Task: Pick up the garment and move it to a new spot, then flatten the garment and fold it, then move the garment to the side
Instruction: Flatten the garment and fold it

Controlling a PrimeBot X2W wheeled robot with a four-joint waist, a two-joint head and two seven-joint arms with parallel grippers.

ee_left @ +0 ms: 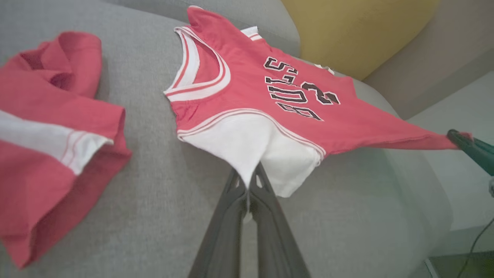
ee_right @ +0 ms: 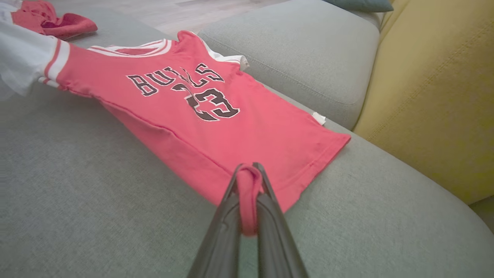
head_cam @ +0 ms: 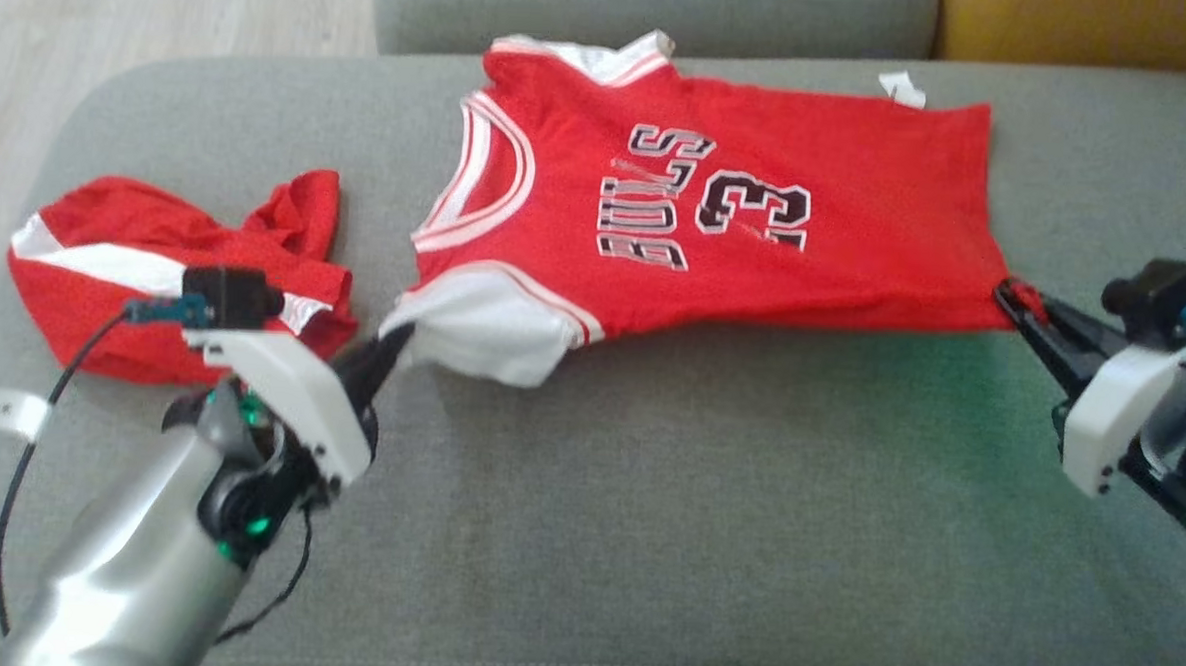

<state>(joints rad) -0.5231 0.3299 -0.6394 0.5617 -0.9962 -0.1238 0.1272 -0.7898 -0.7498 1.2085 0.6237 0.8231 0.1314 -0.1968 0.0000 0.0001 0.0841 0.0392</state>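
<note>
Between the left gripper's (head_cam: 401,339) fingers and the right gripper's (head_cam: 1007,291) fingers, on the near side of the stretched red basketball jersey (head_cam: 878,235), the grey woven sofa seat (head_cam: 696,498) lies bare. Left of the left fingers a crumpled red-and-white cloth heap (head_cam: 73,320) blocks passage. Beyond the right fingertips stand 2 obstacles: a grey fabric backrest (ee_right: 301,58) and a mustard-yellow cushion (ee_right: 436,96).

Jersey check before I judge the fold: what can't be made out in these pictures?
- Back of the jersey: every view, since its printed front faces up.
- Its hem corner: right wrist view, bunched inside the jaws of the right gripper.
- Sleeve tip: left wrist view, pinched in the left gripper.
- Other red garment: left wrist view, cut by the left edge.
</note>
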